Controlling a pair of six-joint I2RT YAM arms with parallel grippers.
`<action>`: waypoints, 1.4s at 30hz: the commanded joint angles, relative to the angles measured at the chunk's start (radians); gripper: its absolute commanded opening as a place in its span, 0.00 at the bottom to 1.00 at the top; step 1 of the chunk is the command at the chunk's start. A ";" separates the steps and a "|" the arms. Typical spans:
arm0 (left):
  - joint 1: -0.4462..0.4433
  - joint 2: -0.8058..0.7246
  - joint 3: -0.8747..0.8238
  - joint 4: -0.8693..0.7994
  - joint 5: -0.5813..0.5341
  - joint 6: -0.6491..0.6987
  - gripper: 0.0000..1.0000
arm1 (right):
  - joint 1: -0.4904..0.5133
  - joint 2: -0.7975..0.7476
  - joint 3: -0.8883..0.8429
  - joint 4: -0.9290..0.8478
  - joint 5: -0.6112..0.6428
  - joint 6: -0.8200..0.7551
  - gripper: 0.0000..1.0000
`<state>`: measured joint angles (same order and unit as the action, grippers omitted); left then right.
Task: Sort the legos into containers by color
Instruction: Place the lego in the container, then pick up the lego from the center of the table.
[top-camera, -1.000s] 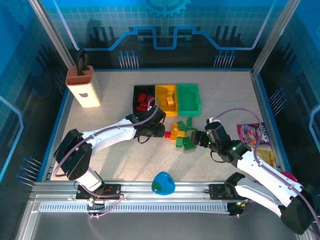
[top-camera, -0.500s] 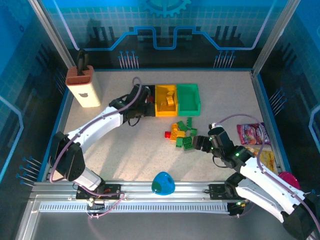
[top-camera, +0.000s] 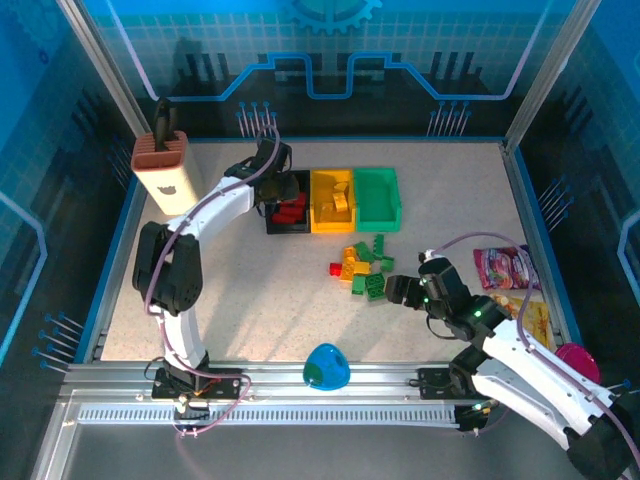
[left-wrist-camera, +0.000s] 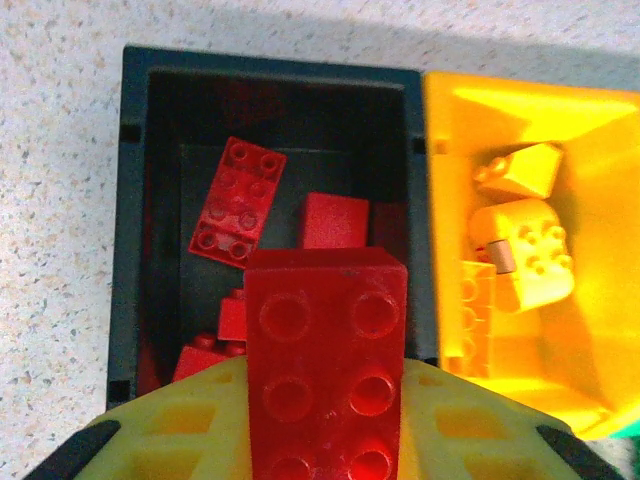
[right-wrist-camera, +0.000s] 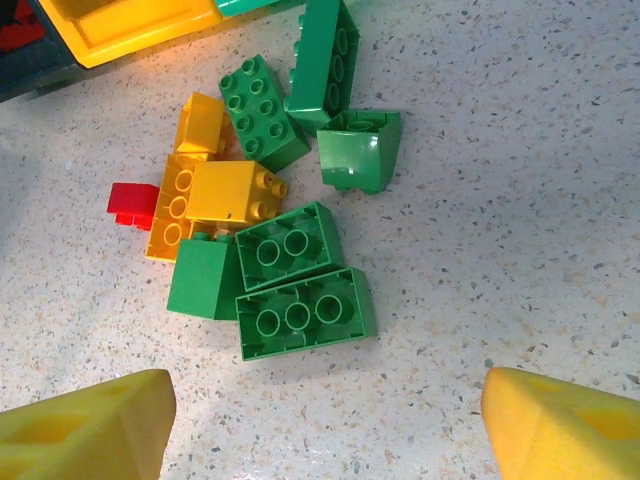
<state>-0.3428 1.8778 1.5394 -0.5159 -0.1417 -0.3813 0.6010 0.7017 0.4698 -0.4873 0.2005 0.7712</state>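
Observation:
My left gripper hovers over the black container and is shut on a red lego, which stands between its yellow fingers. Below it, red legos lie in the black container, and yellow ones lie in the yellow container. The green container adjoins it on the right. A loose pile of green, yellow and red legos lies on the table. My right gripper is open just right of the pile, short of a green lego.
A tan knife block stands at the back left. A blue-green rounded object sits by the near edge. Snack packets and a pink bowl lie at the right, beside my right arm.
My left arm swung from the pile to the back left, carrying the red lego over the black container. My right gripper drew back slightly toward the near edge.

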 joint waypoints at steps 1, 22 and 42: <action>0.030 0.065 0.067 0.002 0.043 0.017 0.22 | -0.001 -0.019 -0.015 -0.028 -0.010 0.020 0.81; -0.019 -0.413 -0.100 0.151 0.011 0.098 0.82 | 0.041 0.112 0.072 0.028 -0.040 -0.089 0.81; -0.124 -1.154 -0.991 0.181 0.058 -0.131 0.71 | 0.158 0.831 0.667 -0.073 -0.210 -0.658 0.79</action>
<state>-0.4473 0.7757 0.6071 -0.2905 -0.1074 -0.4305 0.7380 1.4525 1.0626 -0.5083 0.0601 0.2512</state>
